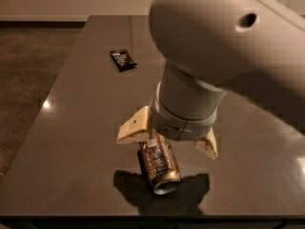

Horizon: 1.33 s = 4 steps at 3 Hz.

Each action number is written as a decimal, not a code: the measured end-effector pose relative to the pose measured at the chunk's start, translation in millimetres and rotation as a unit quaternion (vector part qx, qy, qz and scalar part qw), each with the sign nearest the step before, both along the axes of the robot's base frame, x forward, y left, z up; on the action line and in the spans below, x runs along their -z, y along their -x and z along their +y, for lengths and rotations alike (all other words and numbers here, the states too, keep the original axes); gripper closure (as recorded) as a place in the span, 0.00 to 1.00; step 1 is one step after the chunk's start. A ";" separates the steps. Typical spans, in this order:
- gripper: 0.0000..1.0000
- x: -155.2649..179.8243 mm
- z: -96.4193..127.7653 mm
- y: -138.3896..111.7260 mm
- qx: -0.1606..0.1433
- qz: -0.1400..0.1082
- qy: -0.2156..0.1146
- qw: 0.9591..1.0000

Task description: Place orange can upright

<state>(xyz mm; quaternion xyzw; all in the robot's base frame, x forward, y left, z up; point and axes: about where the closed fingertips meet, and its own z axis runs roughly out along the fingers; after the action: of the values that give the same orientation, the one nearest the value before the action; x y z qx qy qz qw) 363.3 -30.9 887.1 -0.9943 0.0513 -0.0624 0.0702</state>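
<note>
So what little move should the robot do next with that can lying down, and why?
Probably lower the gripper a little, so its fingers come down on either side of the orange can. The can lies on its side on the table, and the gripper sits just above it, spread wide and seemingly not holding it.

the orange can (160, 162) lay on its side near the front edge of the dark table (76, 142), its silver end facing the camera. the gripper (167, 145) hung over the can's far end, its tan fingers (135, 130) spread wide to either side. a small dark packet (123, 59) lay well apart, farther back.
</note>
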 end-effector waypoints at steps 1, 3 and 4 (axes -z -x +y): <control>0.00 7.5 -3.9 1.7 -0.009 0.006 0.019 1.000; 0.00 27.1 -6.3 12.1 -0.040 0.005 0.045 0.998; 0.00 33.0 -3.6 15.6 -0.053 0.008 0.051 0.997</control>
<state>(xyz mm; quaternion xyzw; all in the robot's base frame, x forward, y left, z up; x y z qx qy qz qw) 347.7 -34.5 854.1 -0.9983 -0.0045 -0.0534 0.0225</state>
